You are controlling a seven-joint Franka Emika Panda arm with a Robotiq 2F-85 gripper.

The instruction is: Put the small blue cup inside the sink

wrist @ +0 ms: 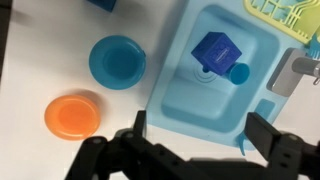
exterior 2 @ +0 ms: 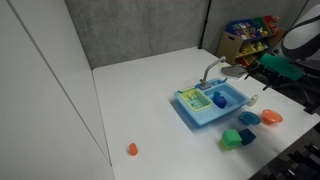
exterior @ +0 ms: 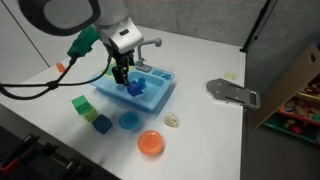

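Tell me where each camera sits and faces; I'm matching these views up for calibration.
Exterior view: close behind the arm, looking down across the table at the sink; arm and gripper show.
Exterior view: across the table, facing the sink; arm shows at right.
Wrist view: above the sink, small blue cup inside; open gripper's fingers along the bottom.
Shared: sink, orange dish.

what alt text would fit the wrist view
Seen from above, the small blue cup sits in the basin of the light blue sink, with the open gripper hovering over the sink's near edge. On the white table beside the sink lie a round blue dish and an orange dish.
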